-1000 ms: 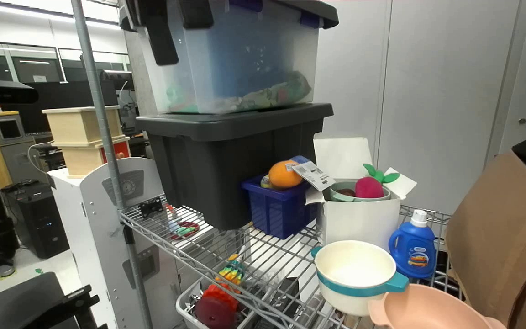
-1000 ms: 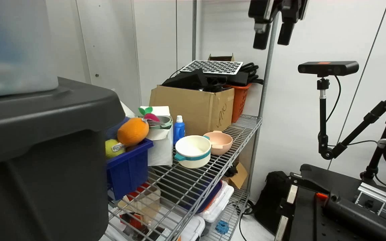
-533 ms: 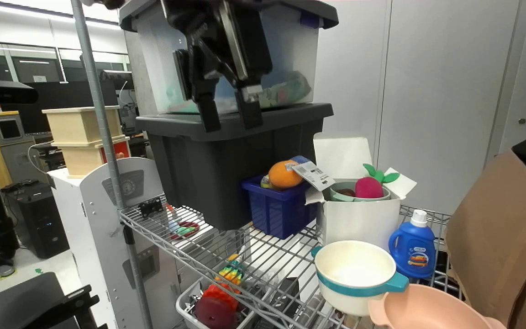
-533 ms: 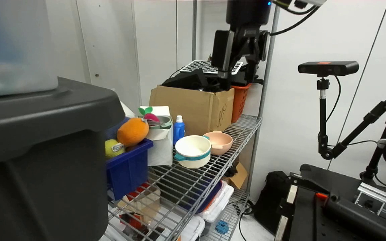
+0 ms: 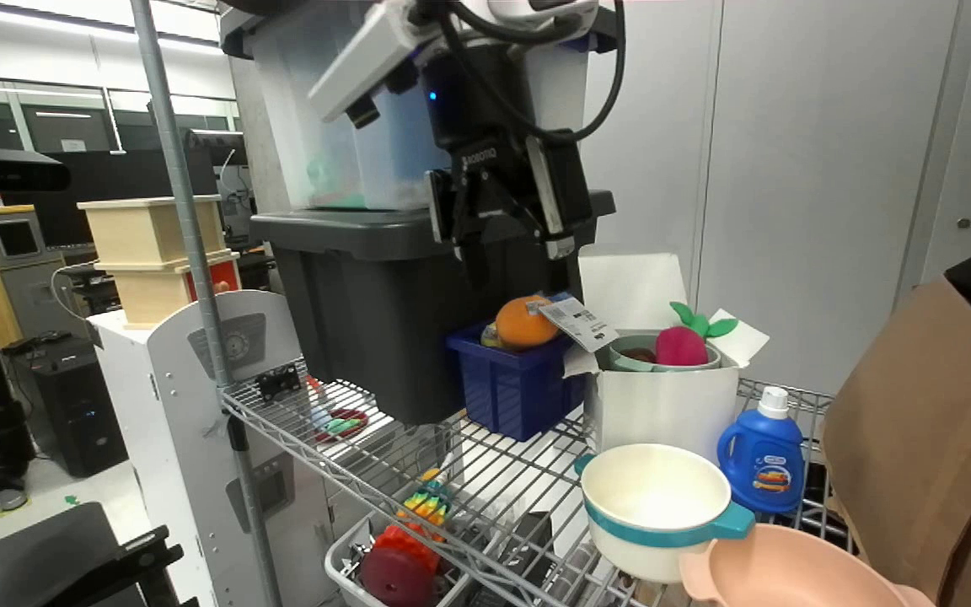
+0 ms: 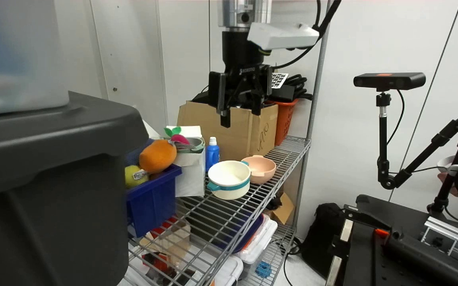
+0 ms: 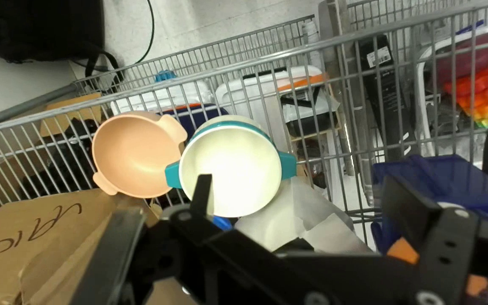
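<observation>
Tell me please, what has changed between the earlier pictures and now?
The hand has come down and, in an exterior view, moved left; it is open, as before, and has neither taken nor released anything. Near that view's right edge, a white object has come further into view. The cream pot, peach bowl and blue basket stayed in place.

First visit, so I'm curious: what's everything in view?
Wire rack: 1, grey, centre
Lidded bins: 2, clear and black, stacked
Small basket: 1, blue, beside bins
Orange toy: 1, orange, in basket
Open box: 1, white, beside basket
Pot: 1, cream, on rack
Bowls: 2, peach beside pot, green in box
Leafy toy: 1, pink, in green bowl
Bottle: 1, blue, near pot
Carton: 1, brown, near bottle
Clutter: many, mixed colours, around rack
Robot gripper: 1, black, open above rack
Robot arm: 1, pale, above gripper
</observation>
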